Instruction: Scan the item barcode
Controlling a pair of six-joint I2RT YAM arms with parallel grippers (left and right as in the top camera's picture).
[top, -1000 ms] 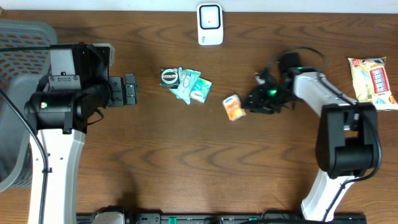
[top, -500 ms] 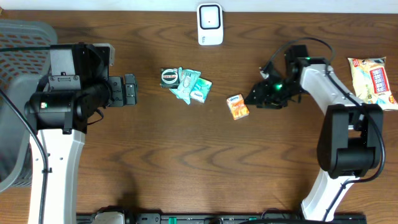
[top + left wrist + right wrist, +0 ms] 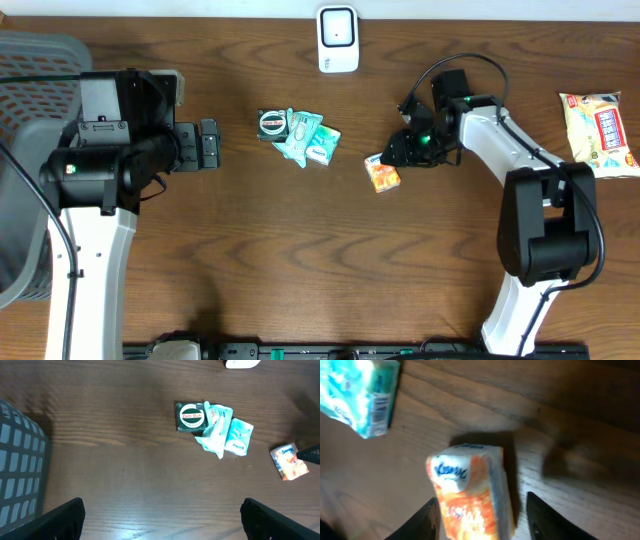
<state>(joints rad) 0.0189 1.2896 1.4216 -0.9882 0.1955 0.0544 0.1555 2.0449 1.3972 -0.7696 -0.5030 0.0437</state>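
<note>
1. Your right gripper (image 3: 482, 520) stands unclenched, jaws straddling the orange tissue pack (image 3: 470, 492), which lies flat on the table (image 3: 570, 410).
2. Your left gripper (image 3: 162, 520) hangs wide apart, holding nothing.
3. The white scanner (image 3: 338, 40) sits at the far edge.

The orange tissue pack (image 3: 470, 492) fills most of the gap between the right tool's (image 3: 485, 510) fingers, leaving a narrow strip of bare surface (image 3: 570, 420) inside one finger. The teal packets (image 3: 362, 395) lie off to its left, across bare table. Ahead of the left tool (image 3: 165, 520), bare wood runs up to the green tin (image 3: 191, 416). The basket (image 3: 20, 475) walls its left flank.
</note>
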